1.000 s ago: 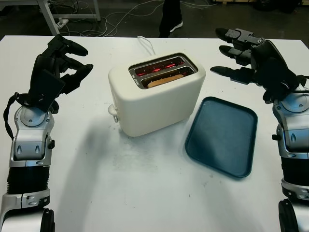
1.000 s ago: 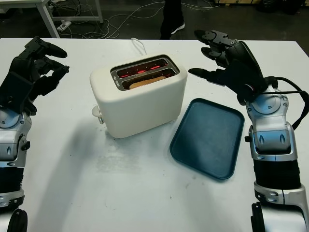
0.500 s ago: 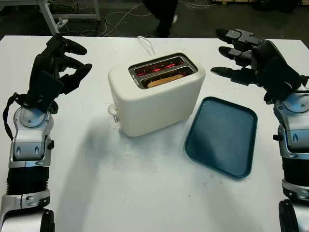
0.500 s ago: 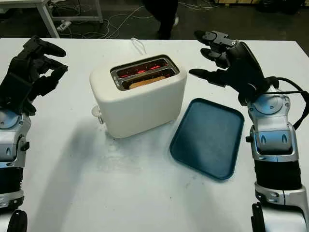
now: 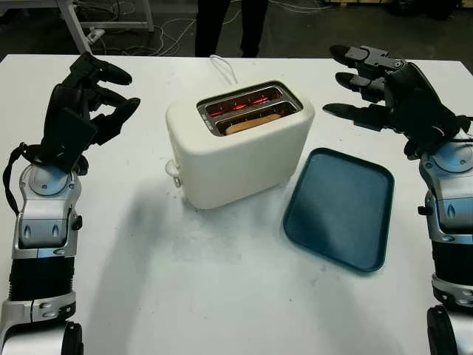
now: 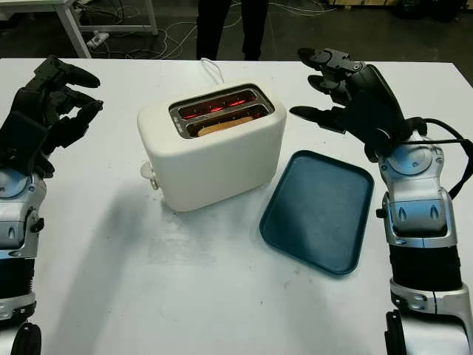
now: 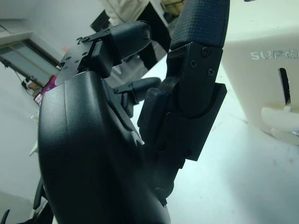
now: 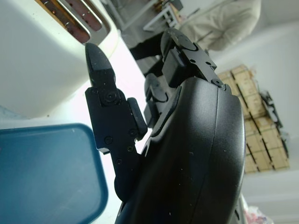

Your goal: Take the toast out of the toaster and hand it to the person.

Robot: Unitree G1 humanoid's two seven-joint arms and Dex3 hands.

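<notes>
A cream toaster (image 5: 240, 144) stands mid-table, both slots glowing red. A slice of toast (image 5: 255, 123) sits low in the nearer slot. My left hand (image 5: 122, 92) is raised to the left of the toaster, open and well apart from it. Off the toaster's right side my right hand (image 5: 336, 81) is held up, open, fingers pointing toward the toaster with a gap between. A person's dark trouser legs (image 5: 225, 26) stand behind the table's far edge. The right wrist view catches the person's beige top (image 8: 229, 23).
A dark blue tray (image 5: 340, 211) lies on the white table to the right of the toaster, under my right hand. The toaster's lever (image 5: 174, 168) sticks out on its left end, and its white cord (image 5: 222, 66) runs toward the far edge. Cables lie on the floor beyond.
The person behind the table has stepped left and now stands square behind the toaster. Both hands have barely shifted.
</notes>
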